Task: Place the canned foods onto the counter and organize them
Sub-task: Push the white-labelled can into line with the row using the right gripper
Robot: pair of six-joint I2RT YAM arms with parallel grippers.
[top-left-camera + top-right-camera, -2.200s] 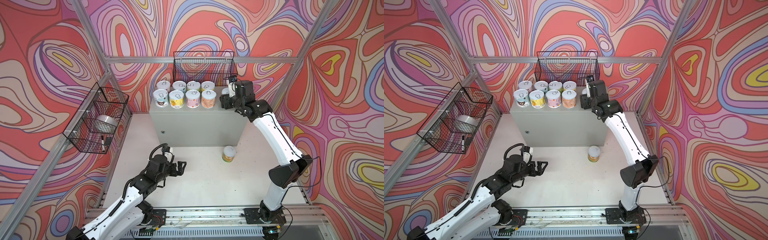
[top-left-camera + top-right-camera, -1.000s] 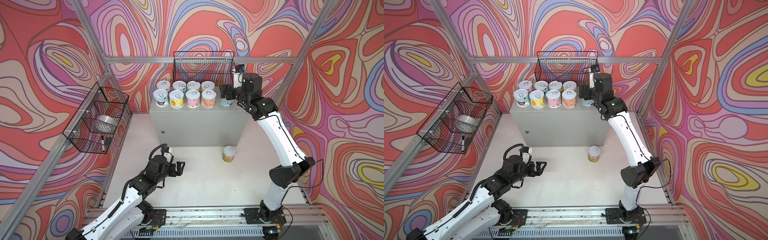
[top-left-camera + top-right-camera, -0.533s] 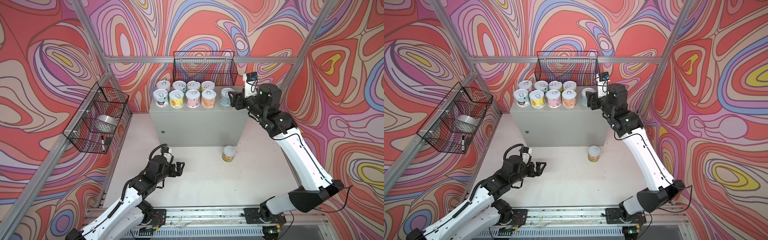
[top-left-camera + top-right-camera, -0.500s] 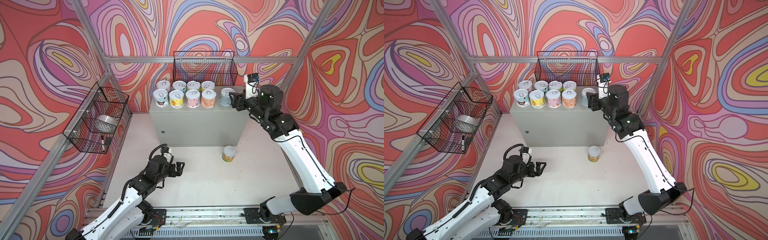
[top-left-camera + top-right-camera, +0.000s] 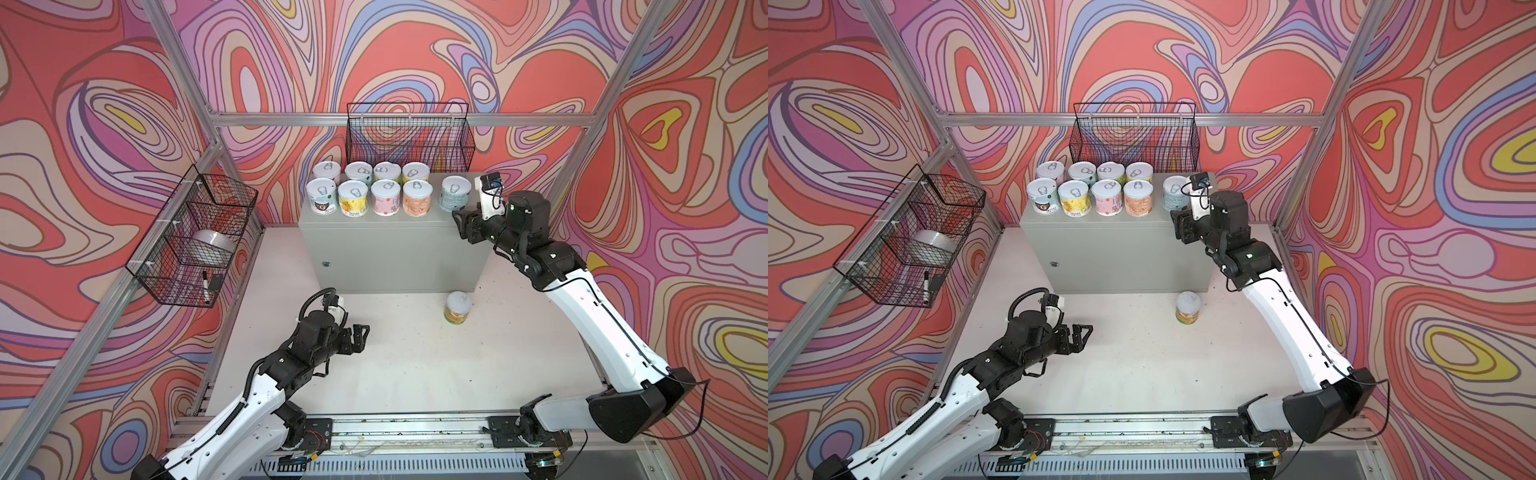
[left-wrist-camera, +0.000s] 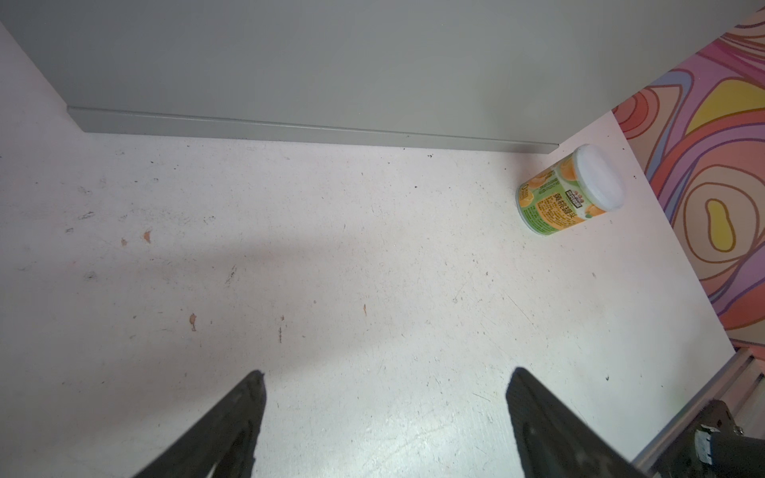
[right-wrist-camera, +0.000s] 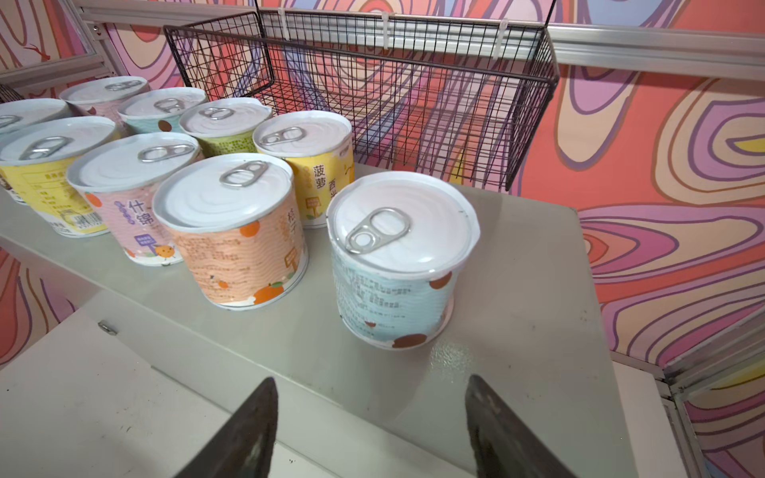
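While my right gripper (image 7: 369,380) and left gripper (image 6: 386,372) both gape empty, the pale-blue can (image 7: 397,269) stands upright on the grey surface (image 7: 521,298), axis vertical, pull-tab lid up.

Bright, even light — soft, faint shadows

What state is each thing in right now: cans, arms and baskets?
Eight cans: upright, two rows on counter.
Blue can: upright on counter, beside the rows, ungripped.
Green-orange can: upright on tabletop, capped.
Left gripper: jaws open, empty.
Right gripper: jaws open, empty.
Back basket: empty.
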